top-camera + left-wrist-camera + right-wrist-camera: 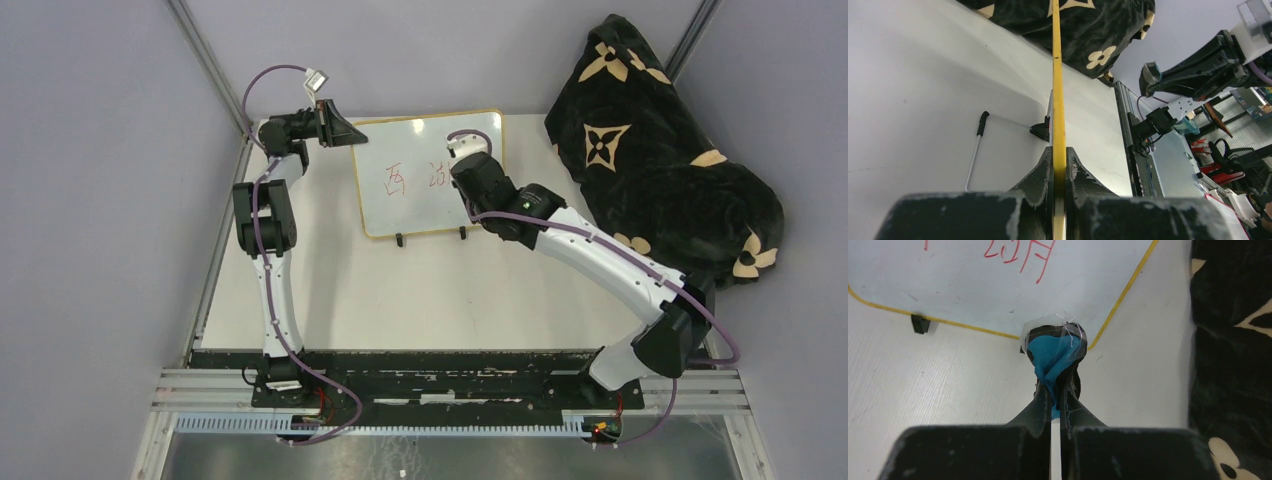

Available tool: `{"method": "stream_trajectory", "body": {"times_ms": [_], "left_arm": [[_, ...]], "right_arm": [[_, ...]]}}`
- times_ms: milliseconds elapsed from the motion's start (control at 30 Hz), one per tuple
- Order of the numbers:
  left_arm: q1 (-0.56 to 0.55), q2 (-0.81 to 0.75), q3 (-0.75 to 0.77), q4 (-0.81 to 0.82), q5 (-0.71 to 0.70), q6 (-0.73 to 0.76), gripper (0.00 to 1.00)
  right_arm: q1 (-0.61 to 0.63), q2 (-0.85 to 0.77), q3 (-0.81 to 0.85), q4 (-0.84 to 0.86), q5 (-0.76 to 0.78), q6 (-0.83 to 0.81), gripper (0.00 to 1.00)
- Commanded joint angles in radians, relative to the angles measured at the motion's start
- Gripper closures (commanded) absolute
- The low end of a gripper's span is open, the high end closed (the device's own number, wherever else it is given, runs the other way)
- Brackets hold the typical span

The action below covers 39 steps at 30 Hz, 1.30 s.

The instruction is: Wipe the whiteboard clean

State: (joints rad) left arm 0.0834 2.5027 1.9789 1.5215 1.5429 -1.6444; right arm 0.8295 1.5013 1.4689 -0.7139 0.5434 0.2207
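Observation:
The whiteboard [420, 190], white with a thin yellow frame and two black feet, stands at the back middle of the table with red handwritten characters on it. My left gripper [345, 132] is shut on its upper left corner; in the left wrist view the yellow frame edge [1057, 75] runs between the fingers. My right gripper [468, 152] is over the board's right part, shut on a blue cloth wad [1052, 356] wrapped with clear tape. In the right wrist view the wad sits over the whiteboard's [968, 285] lower right corner, just below the red characters [1020, 252].
A black blanket with a tan flower pattern [660, 160] lies heaped at the back right, close to the board's right edge. Grey walls enclose the table on the left, back and right. A wire stand [977, 150] props the board from behind.

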Motion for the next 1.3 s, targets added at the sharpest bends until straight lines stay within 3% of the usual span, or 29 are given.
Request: {"method": "stream_trajectory", "body": {"times_ms": [0, 200, 533, 1067, 1267], "left_arm": [[0.016, 0.013, 0.029, 0.208, 0.091, -0.033, 0.97], [0.031, -0.01, -0.009, 0.208, 0.091, 0.005, 0.97], [0.031, -0.021, -0.022, 0.208, 0.09, 0.005, 0.97], [0.03, -0.045, -0.043, 0.207, 0.092, 0.009, 0.97], [0.031, -0.054, -0.036, 0.208, 0.092, 0.0, 0.97]], "right_arm": [[-0.087, 0.035, -0.015, 0.174, 0.002, -0.047, 1.0], [-0.223, 0.147, 0.006, 0.331, -0.149, -0.051, 1.0], [-0.235, 0.324, 0.152, 0.42, -0.29, -0.028, 0.99], [-0.239, 0.392, 0.225, 0.446, -0.142, -0.133, 0.99], [-0.245, 0.446, 0.269, 0.449, -0.164, -0.138, 0.99]]}}
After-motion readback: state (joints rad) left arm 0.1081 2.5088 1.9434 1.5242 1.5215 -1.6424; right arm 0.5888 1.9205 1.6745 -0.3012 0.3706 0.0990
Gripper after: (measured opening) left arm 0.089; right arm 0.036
